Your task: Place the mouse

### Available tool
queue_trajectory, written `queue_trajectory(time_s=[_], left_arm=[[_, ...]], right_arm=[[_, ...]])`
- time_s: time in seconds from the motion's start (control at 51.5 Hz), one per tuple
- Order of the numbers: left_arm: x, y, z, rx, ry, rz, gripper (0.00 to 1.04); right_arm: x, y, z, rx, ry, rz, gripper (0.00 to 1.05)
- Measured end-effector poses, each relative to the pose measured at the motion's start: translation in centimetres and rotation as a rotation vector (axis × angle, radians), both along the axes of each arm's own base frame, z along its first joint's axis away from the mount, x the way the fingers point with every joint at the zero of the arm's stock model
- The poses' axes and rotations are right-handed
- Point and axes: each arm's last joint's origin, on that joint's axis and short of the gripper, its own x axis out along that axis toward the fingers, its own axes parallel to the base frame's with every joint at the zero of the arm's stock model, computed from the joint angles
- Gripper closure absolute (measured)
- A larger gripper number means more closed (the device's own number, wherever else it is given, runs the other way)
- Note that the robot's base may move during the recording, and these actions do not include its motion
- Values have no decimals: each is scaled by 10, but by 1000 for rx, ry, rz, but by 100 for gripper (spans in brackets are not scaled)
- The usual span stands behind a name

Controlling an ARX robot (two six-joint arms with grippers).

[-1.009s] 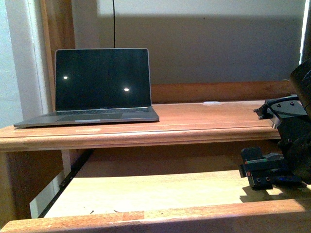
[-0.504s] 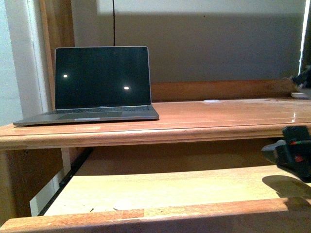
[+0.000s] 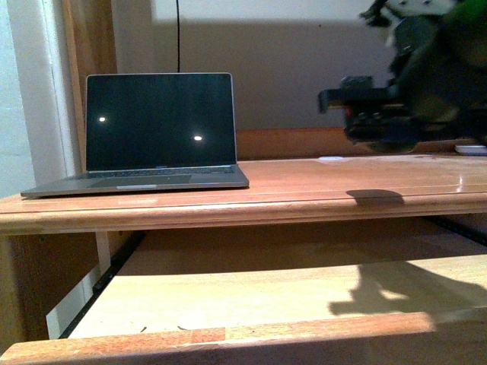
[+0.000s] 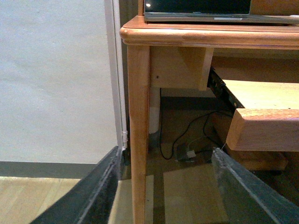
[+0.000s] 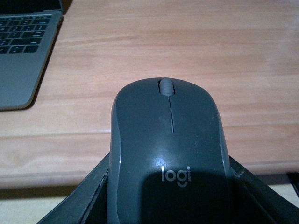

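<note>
Above the right half of the desk top, the right gripper [image 3: 364,106] hangs in the air. It is blurred in the front view, and its shadow falls near the front edge. Its wrist view shows it clamped on the mouse [image 5: 169,154]. The dark fingers [image 5: 86,198] press both flanks of the grey shell, the scroll wheel points toward the back edge, and the "logi" mark faces up. The mouse is clear of the wood, over the front edge of the desk [image 3: 319,186], with the laptop's front right corner off to its left. The laptop [image 3: 156,137] stands open with a dark screen at the left end of the top. Below the top, the pull-out shelf [image 3: 251,293] is drawn forward, and its pale board carries the arm's shadow at the right end. The left gripper [image 4: 163,186] sits low beside the desk's front left leg [image 4: 139,130], its fingers spread wide and holding nothing. A cable [image 4: 187,137] lies on the floor under the desk.
</note>
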Motion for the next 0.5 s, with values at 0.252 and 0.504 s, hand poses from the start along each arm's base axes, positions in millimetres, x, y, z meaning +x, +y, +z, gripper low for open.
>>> queue_trajectory(time_s=[0.252,0.504], left_arm=[[0,0,0,0,0,0,8],[0,0,0,0,0,0,8]], right_arm=[[67,43,-26,-63,83,-55,49],[101,63,-38,-67,42,-75,38]])
